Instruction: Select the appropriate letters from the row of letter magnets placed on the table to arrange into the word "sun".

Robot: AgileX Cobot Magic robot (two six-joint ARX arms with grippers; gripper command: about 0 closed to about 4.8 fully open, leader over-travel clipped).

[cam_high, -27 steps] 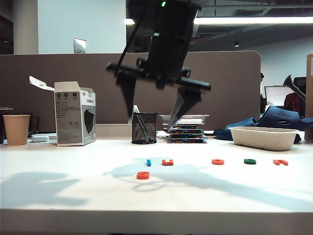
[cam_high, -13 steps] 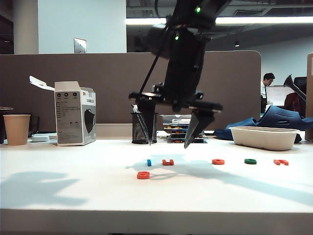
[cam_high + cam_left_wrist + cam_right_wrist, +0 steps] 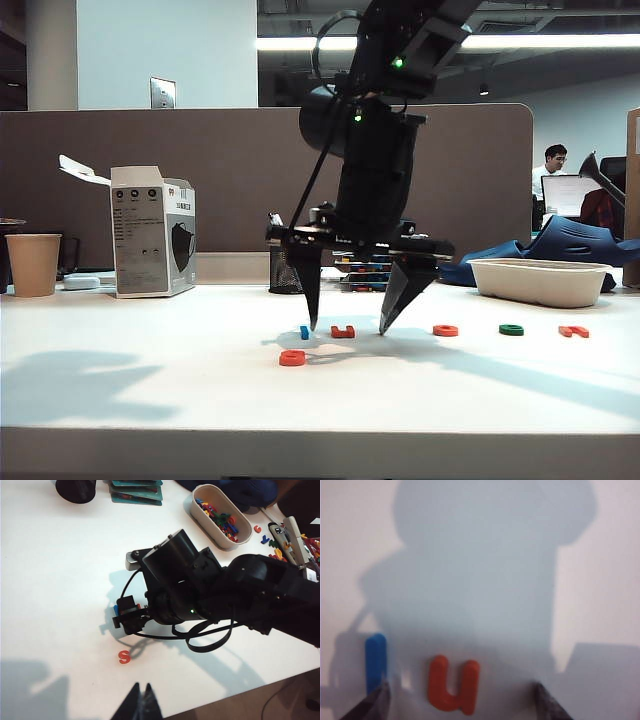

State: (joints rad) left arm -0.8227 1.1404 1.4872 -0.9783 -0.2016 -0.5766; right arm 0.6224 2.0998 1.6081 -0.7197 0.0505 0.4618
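On the white table [image 3: 120, 400], seen from the exterior camera, the orange "s" [image 3: 292, 358] lies alone at seven o'clock from the blue magnet [image 3: 304, 332]. At three o'clock of the blue piece sits the orange "u" [image 3: 343, 331], between the spread fingertips of the right gripper [image 3: 348, 325], which is released and grasps nothing. Further toward three o'clock lie an orange letter [image 3: 445, 330], the green magnet [image 3: 511, 329] and another orange letter [image 3: 573, 331]. The left gripper [image 3: 142, 705] appears clenched, empty, high above the table.
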